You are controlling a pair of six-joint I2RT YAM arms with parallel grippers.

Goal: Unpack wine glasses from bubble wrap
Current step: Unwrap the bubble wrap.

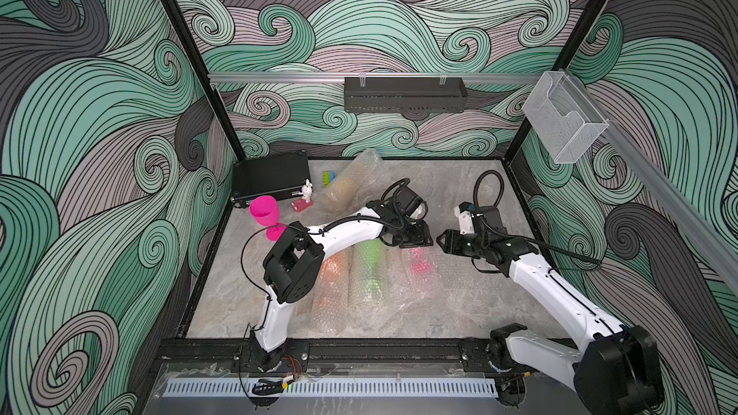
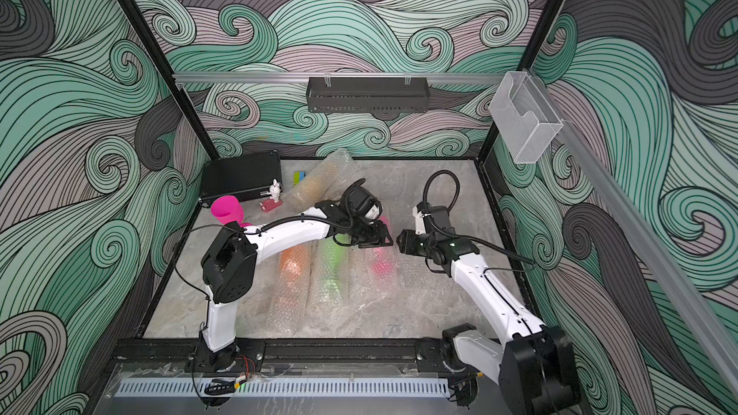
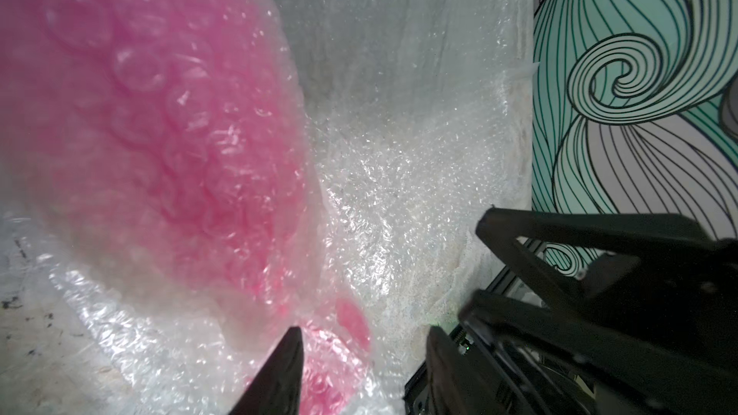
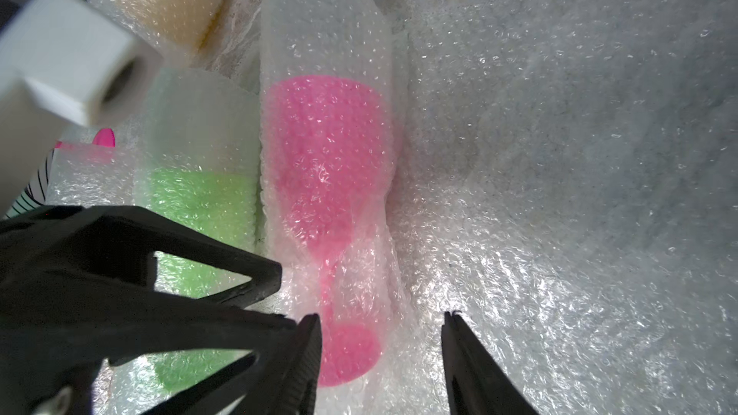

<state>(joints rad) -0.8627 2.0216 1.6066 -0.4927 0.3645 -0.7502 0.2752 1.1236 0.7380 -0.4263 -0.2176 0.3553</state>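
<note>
In both top views I count one bare magenta goblet standing and four bubble wrap sleeves lying on the bench.

Left wrist: my left hand is half-wide and empty at the foot end of the pink sleeve.

Right wrist: my right hand, equally parted, straddles that foot, presumably to tug the wrap apart.

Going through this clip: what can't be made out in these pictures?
- Orange glass: far end hidden under the left arm, both top views.
- Pink glass in wrap: blurred, too close, left wrist view.
- Left claw: fingers cut off by the picture edge; contact with wrap unclear.
- Back roll: contents clouded by wrap, top views.
</note>
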